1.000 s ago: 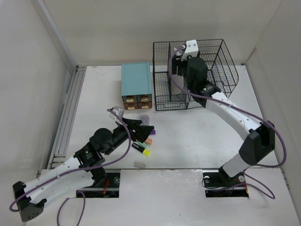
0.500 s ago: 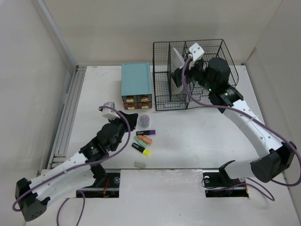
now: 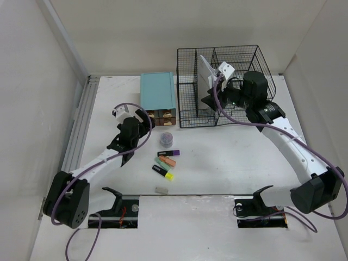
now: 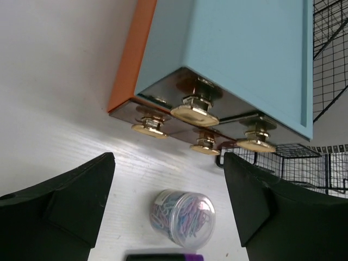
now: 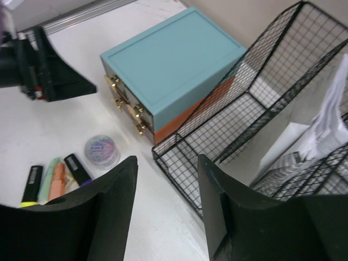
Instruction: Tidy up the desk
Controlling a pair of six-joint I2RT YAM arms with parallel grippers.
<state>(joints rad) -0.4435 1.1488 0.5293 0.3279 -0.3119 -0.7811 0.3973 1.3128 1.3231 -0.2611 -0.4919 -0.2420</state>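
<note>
Both left jaws n right jaws hang released, nothing in em, so I'd centre left over the paperclip jar (image 4: 184, 211) b4 clenching, clear of the drawer box (image 4: 250, 54).

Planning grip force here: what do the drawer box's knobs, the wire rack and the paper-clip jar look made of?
Knobs: shiny gold-toned metal judging by the reflections, possibly plated plastic. Rack: thin black-coated wire mesh. Jar: probably clear plastic; coloured clips show through.
</note>
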